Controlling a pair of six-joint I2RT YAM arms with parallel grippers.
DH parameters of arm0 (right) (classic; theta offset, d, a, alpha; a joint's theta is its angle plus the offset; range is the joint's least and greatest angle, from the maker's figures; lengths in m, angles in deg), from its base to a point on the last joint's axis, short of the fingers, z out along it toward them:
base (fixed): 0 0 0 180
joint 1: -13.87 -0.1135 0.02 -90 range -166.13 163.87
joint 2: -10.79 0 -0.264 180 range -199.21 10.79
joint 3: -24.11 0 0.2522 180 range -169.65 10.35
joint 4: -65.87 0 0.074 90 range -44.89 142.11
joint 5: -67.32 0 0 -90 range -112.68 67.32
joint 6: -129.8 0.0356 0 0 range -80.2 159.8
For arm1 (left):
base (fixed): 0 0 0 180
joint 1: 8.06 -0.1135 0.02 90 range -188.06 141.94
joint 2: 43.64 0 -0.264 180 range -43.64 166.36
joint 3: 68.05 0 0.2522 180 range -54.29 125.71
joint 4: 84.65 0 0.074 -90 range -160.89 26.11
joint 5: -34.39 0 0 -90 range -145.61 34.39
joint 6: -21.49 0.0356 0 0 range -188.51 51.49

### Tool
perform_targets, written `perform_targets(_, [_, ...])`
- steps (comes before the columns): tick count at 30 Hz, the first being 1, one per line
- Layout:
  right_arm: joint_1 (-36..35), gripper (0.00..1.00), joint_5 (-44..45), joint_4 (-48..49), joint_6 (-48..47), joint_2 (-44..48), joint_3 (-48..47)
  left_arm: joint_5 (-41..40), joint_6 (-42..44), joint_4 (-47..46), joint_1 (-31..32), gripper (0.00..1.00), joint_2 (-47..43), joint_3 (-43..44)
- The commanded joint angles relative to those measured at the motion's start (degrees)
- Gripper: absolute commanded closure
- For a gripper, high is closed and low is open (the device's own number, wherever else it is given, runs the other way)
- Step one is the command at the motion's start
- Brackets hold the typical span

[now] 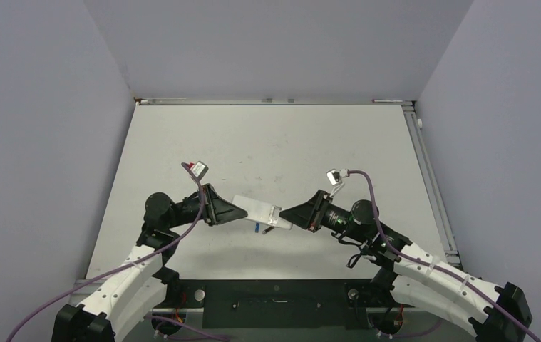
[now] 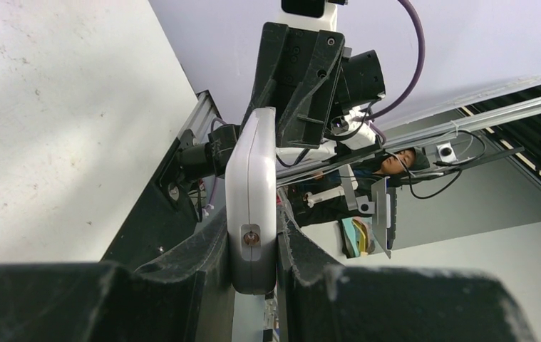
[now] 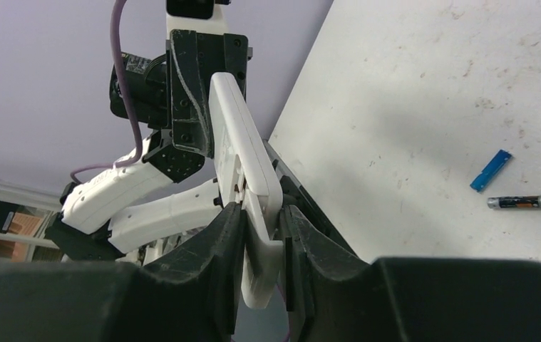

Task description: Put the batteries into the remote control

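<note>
One remote control (image 1: pixel 260 210) between two grippers (image 1: pixel 243 211) (image 1: pixel 284 214)

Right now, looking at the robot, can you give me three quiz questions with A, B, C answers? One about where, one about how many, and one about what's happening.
1. Where are the batteries?
A. on the table
B. inside a box
C. on the floor

2. How many batteries lie loose?
A. one
B. two
C. four

3. What is happening to the remote control?
A. it lies flat
B. both grippers hold it up
C. it hangs from a cable

Answers:
1 A: they lie on the bare table, close together.
2 B: one is blue and one is dark.
3 B: the left gripper and the right gripper each pinch one end of it.
</note>
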Motion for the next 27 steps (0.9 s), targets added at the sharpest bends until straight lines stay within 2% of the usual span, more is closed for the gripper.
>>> perform_targets(1, [0.94, 0.92, 3.13, -2.06, -3.15, 3.47, -0.55, -4.53, 2.59, 0.96, -2.51, 1.00, 1.02, 3.20])
perform_targets(12, [1.11, 0.92, 6.61, -7.73, -5.15, 2.74, -2.59, -5.53, 5.59, 2.74, -2.61, 1.00, 3.54, 4.03])
perform_targets(16, [1.59, 0.92, 8.89, -10.30, -6.11, 0.64, -4.17, -5.52, 6.34, 3.36, -2.78, 1.00, 3.89, 4.11])
perform_targets(27, [4.87, 0.92, 14.80, -15.95, -12.84, -8.09, -9.01, -7.09, 11.66, 12.18, -3.14, 1.00, 2.11, 4.26])
